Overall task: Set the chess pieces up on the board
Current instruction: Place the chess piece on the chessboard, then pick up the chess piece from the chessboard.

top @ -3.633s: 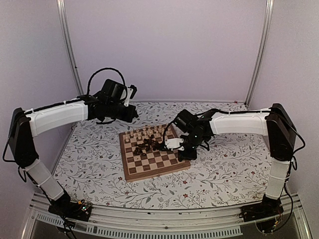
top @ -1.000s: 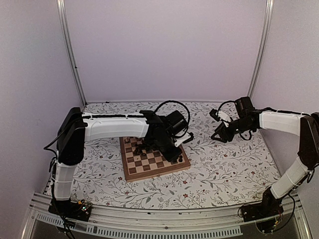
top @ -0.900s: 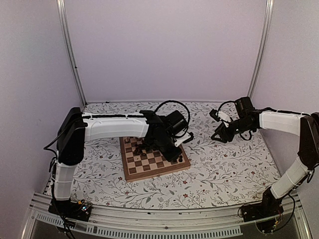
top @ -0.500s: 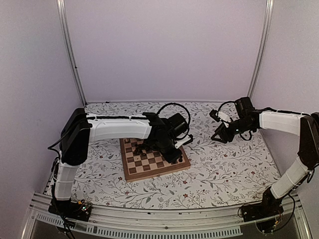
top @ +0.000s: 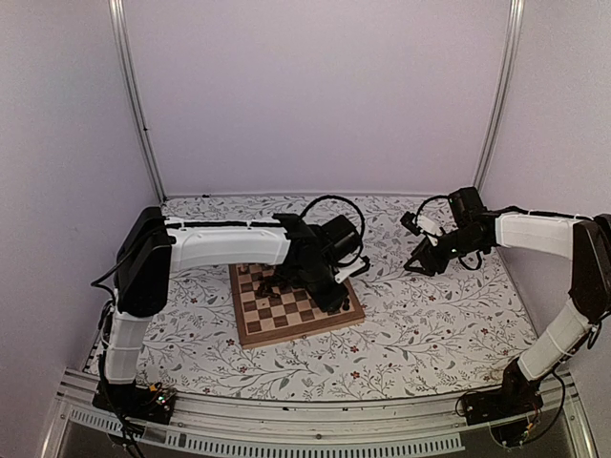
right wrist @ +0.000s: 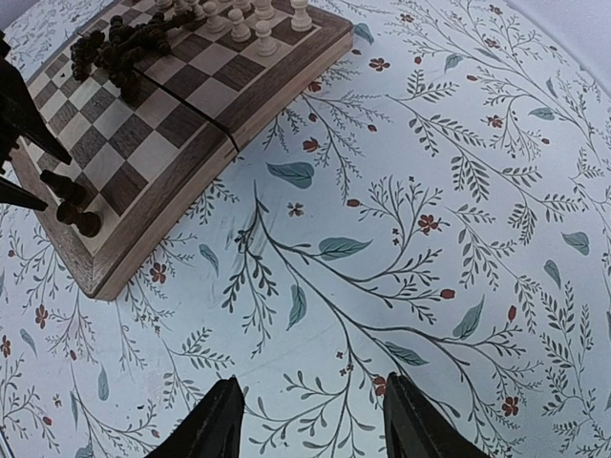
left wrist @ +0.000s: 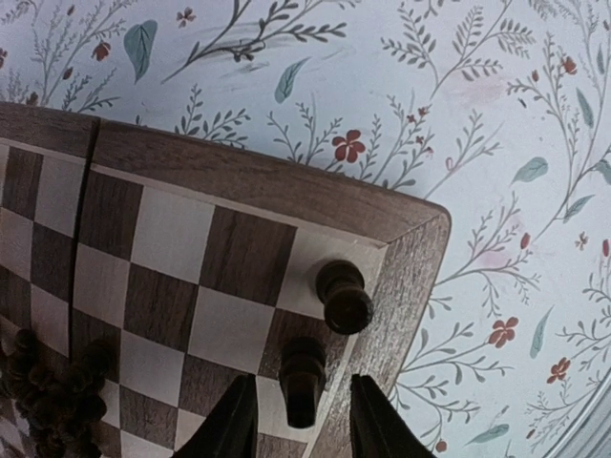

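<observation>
1. View from above: the left arm reaches across the board with its white link stretched to the right and its wrist bent down. The left gripper hangs over the board's near right corner. The right arm points toward the left, and the right gripper hovers over the floral table cover, well apart from the board. From here I cannot tell how wide either claw stands.
2. Left wrist view: the two black fingers of the left gripper stand apart. One dark chess piece stands upright between them on a dark square, with a narrow gap on each side, so it is not clamped. A second dark piece, with a round head, stands just beside it on the pale corner square. A heap of dark pieces lies at the lower left. The board is smooth wood with a brown rim.
3. Right wrist view: the right gripper has its fingers wide apart, with nothing between them and only the flowered cover below. The board lies at the upper left, with turned pale pieces in a row along its far edge.
</observation>
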Robot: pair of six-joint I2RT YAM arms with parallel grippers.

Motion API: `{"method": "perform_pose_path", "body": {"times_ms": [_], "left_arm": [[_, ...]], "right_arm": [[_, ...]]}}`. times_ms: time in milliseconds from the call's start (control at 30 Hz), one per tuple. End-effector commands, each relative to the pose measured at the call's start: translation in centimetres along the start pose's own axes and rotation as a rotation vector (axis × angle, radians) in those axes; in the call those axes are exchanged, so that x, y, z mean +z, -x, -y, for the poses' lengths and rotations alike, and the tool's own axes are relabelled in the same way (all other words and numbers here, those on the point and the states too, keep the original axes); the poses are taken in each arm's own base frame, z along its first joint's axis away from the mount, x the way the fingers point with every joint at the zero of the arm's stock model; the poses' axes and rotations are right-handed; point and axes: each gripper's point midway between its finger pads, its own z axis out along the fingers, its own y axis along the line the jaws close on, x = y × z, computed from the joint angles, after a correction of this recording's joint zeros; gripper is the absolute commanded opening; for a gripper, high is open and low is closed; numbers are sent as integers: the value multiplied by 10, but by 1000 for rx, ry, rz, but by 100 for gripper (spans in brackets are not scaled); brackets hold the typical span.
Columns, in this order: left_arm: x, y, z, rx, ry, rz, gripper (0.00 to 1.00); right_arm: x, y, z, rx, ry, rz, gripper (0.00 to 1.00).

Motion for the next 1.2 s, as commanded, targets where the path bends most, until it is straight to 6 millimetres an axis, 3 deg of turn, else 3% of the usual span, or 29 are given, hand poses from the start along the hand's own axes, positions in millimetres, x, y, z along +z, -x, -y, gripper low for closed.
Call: {"method": "perform_pose_path", "body": {"times_ms": [0, 133, 200, 300, 400, 533, 700, 1167], "left_arm": [[-46, 28, 1, -3, -5, 107, 37], [-81, 42, -17, -17, 48, 183, 40], [-94, 47, -40, -54, 99, 213, 40], [-99, 44, -76, -106, 180, 213, 39], [-90, 36, -96, -144, 195, 182, 38], [-71, 24, -109, -176, 198, 126, 38], [-50, 9, -115, -190, 210, 56, 38], [-25, -14, -121, -209, 200, -44, 40]], "right_arm": [[0, 8, 0, -8, 15, 16, 53], [0, 8, 0, -7, 15, 14, 53], [1, 8, 0, -9, 15, 13, 53], [0, 8, 1, -9, 15, 15, 53], [0, 8, 1, -9, 14, 13, 53], [1, 6, 1, -9, 10, 8, 53], [1, 6, 2, -11, 10, 5, 53], [3, 3, 2, -9, 15, -4, 53]]}}
